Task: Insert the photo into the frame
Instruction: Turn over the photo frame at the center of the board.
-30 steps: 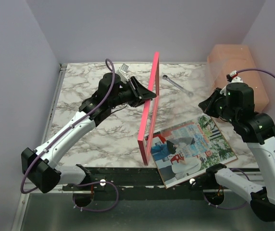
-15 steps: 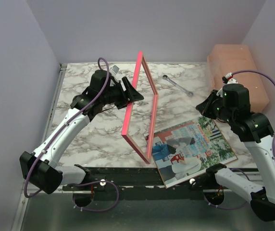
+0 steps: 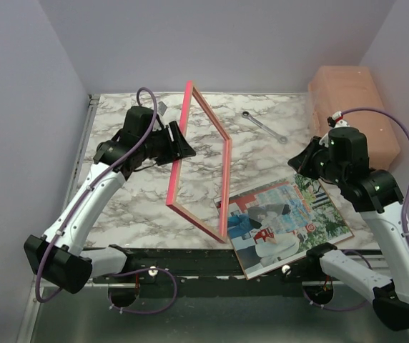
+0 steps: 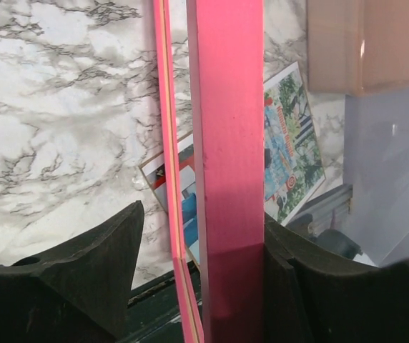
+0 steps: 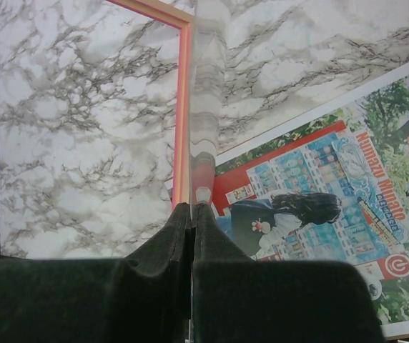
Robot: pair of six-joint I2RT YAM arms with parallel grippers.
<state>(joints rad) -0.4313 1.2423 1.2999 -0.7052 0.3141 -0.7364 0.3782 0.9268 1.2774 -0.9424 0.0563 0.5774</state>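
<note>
The marble table (image 3: 136, 207) shows bare stone on the left gripper's outer side and between the two grippers. It ends at a grey wall behind them and a dark rail by the arm bases.

The frame (image 3: 227, 186) stands tilted on edge, pink outer side turned up and away from the right arm. Its lower rail is down at the table, on the right arm's side of the left gripper (image 3: 182, 146), and its top corner rises beyond that gripper towards the back wall. In the left wrist view the left gripper (image 4: 203, 229) is part open around one pink rail of the frame (image 4: 226, 143), which lies tight against one pad.

The photo (image 3: 290, 218) lies flat, picture side up, below the right gripper (image 3: 299, 163) and towards its base. It is on the far side of the frame from the left gripper. Its left edge meets the frame's lower corner; whether they touch or overlap cannot be told.

A peach box (image 3: 351, 100) sits against the wall behind the right gripper, close to the photo's far corner.

In the right wrist view the right gripper (image 5: 192, 207) has its fingers pressed together on what looks like a thin clear sheet (image 5: 204, 107), seen edge-on. The sheet runs forward over bare marble towards the frame.

A wrench (image 3: 263, 126) lies on open marble between the frame's top and the box.
</note>
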